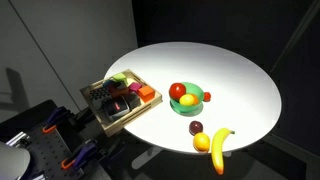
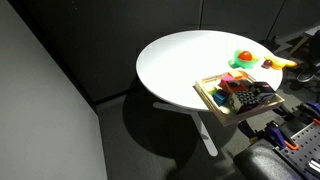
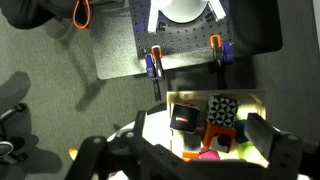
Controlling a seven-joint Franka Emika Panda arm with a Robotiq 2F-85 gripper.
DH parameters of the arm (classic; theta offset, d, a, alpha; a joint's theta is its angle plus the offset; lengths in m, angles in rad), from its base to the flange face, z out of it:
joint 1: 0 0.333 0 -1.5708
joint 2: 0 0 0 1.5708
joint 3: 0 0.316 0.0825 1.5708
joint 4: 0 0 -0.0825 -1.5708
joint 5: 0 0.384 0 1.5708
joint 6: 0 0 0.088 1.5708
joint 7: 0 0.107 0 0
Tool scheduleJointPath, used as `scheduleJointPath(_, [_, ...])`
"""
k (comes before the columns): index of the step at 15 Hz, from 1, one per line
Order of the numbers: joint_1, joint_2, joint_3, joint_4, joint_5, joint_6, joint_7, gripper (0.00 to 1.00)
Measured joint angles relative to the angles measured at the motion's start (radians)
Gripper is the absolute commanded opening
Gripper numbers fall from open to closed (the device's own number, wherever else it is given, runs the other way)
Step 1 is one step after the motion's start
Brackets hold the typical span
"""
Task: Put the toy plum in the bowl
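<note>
The toy plum (image 1: 196, 128) is a small dark ball on the white table, beside an orange ball (image 1: 202, 142) and a yellow banana (image 1: 220, 148). The green bowl (image 1: 198, 107) stands just beyond it and holds a red fruit (image 1: 178, 91) and a yellow-orange fruit (image 1: 187, 100). The bowl also shows at the far side of the table in an exterior view (image 2: 243, 58). In the wrist view my gripper (image 3: 180, 150) is open and empty, its two dark fingers spread wide over the wooden tray. The plum and the bowl are out of the wrist view.
A wooden tray of coloured blocks (image 1: 108, 122) sits at the table edge nearest the robot base, and shows in the other views (image 2: 205, 95) (image 3: 172, 98). Two orange-handled clamps (image 3: 155, 63) hold a grey base plate below the table. The white round table (image 1: 230, 70) stands among dark walls.
</note>
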Motion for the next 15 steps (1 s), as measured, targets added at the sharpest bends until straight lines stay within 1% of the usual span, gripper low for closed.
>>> scheduleJointPath(10, [0.000,0.010,-0.001,-0.006,0.000,0.009,0.000,1.00])
scheduleJointPath(15, [0.000,0.061,-0.026,-0.030,0.000,0.083,-0.005,1.00])
